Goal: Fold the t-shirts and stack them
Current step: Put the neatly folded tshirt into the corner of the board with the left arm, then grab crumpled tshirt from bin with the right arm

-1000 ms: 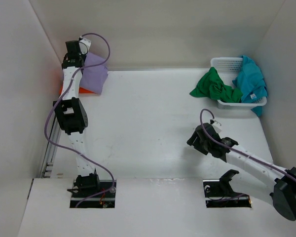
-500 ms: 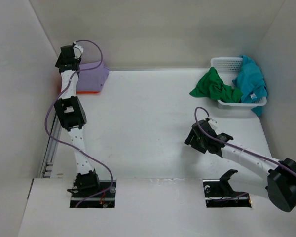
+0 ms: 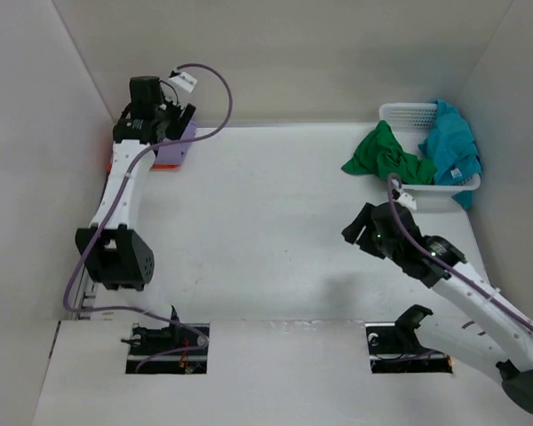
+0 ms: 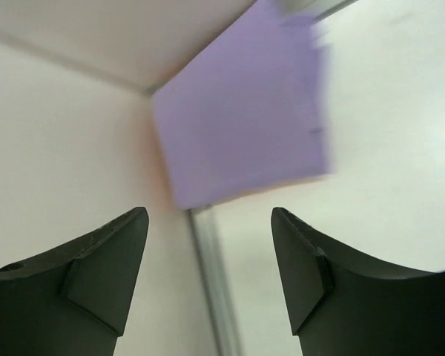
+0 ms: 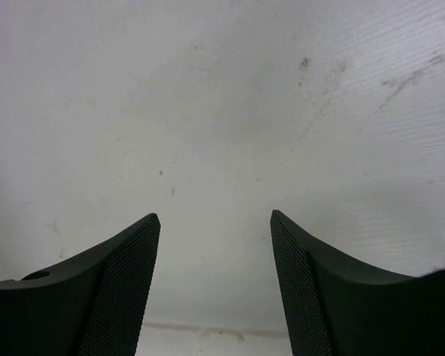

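Fingers of the left gripper [image 4: 208,215] stand apart with nothing between them, hovering at the far left corner above the folded lavender t-shirt [image 4: 241,104]. A sliver of the orange t-shirt [image 3: 110,160] shows just beside it. The right gripper [image 5: 215,215] is likewise spread and empty over the bare table [image 5: 222,89]. The green t-shirt [image 3: 384,156] and the teal t-shirt [image 3: 451,140] drape over the white basket [image 3: 398,113] at the far right.

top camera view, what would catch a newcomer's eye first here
The bright colours on the white table: a green t-shirt spills over the left side of a white basket at the far right, and a teal t-shirt drapes over its right end. In the far left corner a folded purple t-shirt lies below the open left pincer. The right pincer hangs open over bare table.
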